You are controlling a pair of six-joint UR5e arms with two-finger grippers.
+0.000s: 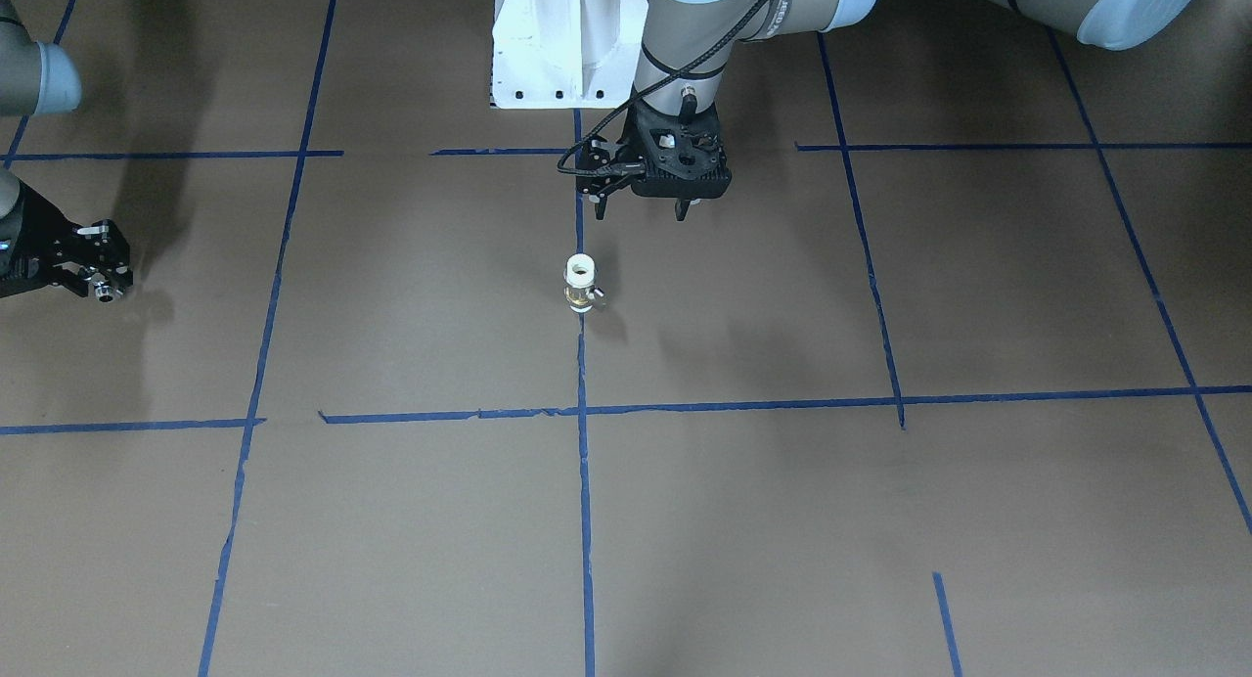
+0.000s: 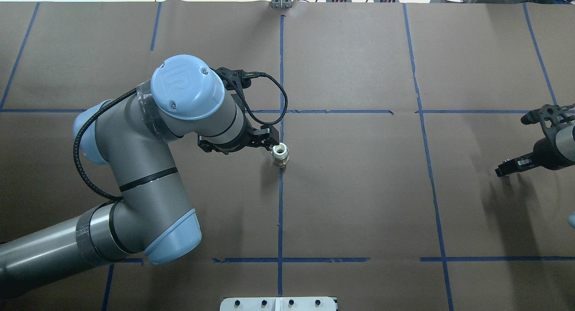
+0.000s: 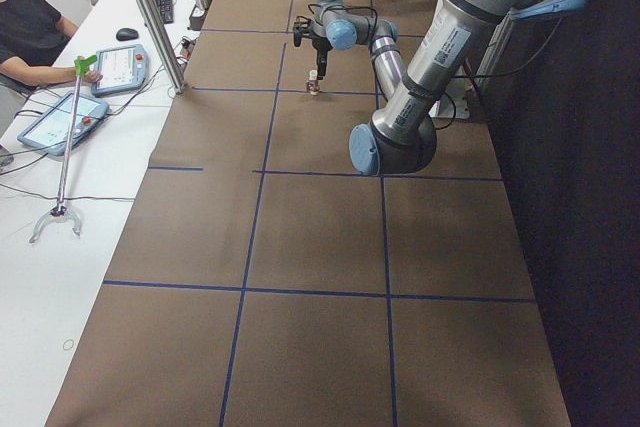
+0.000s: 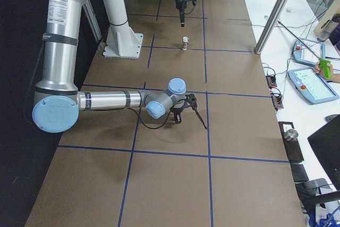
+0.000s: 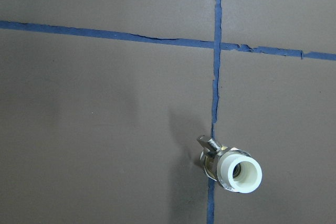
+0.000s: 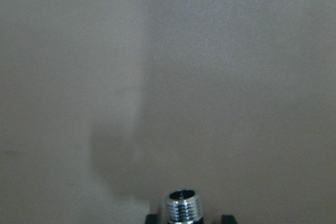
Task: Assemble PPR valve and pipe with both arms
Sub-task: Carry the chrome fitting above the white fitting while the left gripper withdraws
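Standing upright on a blue tape line [image 1: 584,481] in the middle of the brown counter [image 1: 782,520], the PPR valve [image 1: 581,284] shows a white open top. The left tool [image 1: 641,209] hangs near it, fingers spread wide, gripping nothing. Well apart, toward the robot's right, the right tool [image 1: 96,278] is closing around the silver pipe [image 6: 183,205].

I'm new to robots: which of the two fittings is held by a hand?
Neither yet: the right hand is just closing around the all-silver pipe; the brass-and-white valve stands free on the table.
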